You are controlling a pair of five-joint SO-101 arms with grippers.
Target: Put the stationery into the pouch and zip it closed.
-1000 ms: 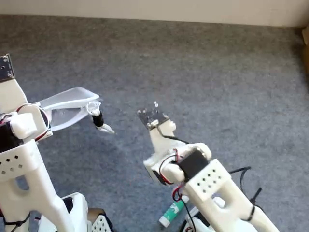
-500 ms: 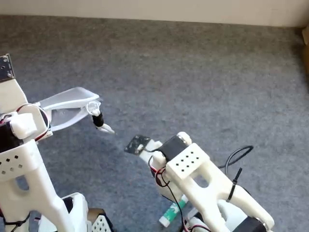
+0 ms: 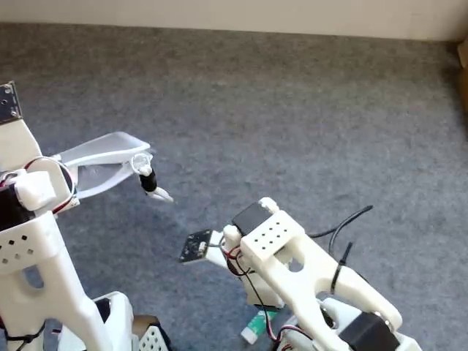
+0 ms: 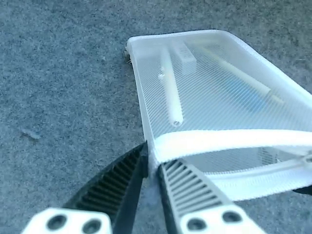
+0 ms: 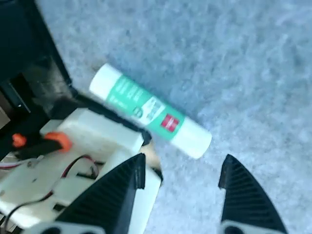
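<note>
The right gripper [image 5: 184, 165], wide open and empty, hangs near the glue stick [image 5: 148, 111]. It looks light, stiff and smooth and will likely roll, so grasp it mid-body. The left gripper [image 4: 152, 161] pinches the rim of the soft pouch [image 4: 209, 92].

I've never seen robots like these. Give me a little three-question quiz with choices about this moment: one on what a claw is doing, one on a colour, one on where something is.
1. The left gripper is:
A. open and empty
B. shut on the pouch
C. shut on a pen

2. The glue stick is:
A. blue and yellow
B. green and white
C. all black

3. The glue stick lies:
A. inside the pouch
B. between the left gripper's fingers
C. on the grey surface

Answers:
1 B: the left wrist view has its fingers pinching the pouch's corner.
2 B: the right wrist view shows a green label on a white tube.
3 C: it rests on the surface in front of the open right gripper, outside the pouch.
</note>
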